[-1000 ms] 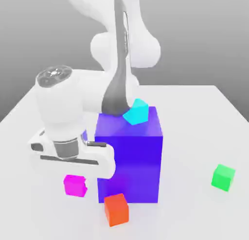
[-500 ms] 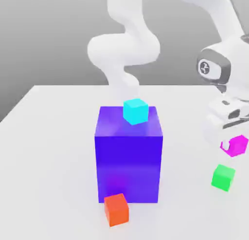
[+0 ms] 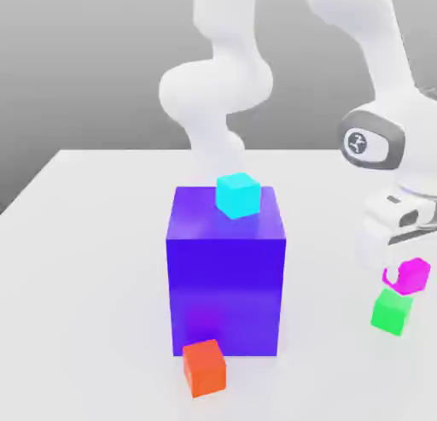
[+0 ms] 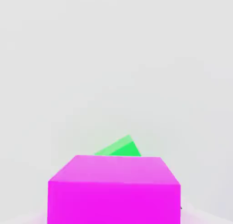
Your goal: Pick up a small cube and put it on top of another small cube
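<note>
The gripper (image 3: 401, 270) is clamping the magenta cube (image 3: 410, 275), its fingers closed as far as the cube allows, and is hanging it just above the green cube (image 3: 392, 312), near the exterior view's right edge. Taking the blue block (image 3: 226, 270) as dial centre in that view, the pair is sitting at roughly 3 o'clock, the cyan cube (image 3: 238, 195) is resting on the block's top at 12, and the red-orange cube (image 3: 205, 367) is standing on the table (image 3: 85, 266) at about 6, near the block's foot.

Risk: the magenta cube is appearing offset toward 1 o'clock from the green one and turned against it. Released like this, it is likely to catch an edge and tip off.

The hand view is showing what the exterior view is not: the magenta cube (image 4: 113, 189) is covering most of the green cube (image 4: 119, 148), leaving one corner exposed. The exterior view alone is showing the gap between them.
</note>
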Controlling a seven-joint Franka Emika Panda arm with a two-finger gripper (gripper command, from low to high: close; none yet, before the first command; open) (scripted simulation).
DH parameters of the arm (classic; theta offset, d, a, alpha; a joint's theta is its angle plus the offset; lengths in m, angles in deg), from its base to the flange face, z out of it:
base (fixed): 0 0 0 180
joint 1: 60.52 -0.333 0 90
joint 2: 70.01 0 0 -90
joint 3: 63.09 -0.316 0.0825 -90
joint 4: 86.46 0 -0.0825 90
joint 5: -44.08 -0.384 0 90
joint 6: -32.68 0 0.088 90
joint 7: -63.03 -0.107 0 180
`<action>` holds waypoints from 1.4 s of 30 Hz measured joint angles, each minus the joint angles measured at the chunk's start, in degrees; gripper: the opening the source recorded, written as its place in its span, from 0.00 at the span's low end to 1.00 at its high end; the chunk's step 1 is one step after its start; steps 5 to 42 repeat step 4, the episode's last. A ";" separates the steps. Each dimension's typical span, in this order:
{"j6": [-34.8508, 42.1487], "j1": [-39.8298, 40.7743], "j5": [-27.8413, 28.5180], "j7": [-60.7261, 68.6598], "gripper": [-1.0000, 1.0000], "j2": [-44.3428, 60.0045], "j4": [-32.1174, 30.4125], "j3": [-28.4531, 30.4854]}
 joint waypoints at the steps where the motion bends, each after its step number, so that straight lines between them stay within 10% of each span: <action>1: -0.99 -0.15 0.35 -0.25 0.00 1.11 -0.05 0.17; 2: -1.72 -0.26 0.62 -0.43 1.00 1.94 -0.10 0.29; 42: -1.72 -0.26 0.62 -0.43 1.00 1.94 -0.10 0.29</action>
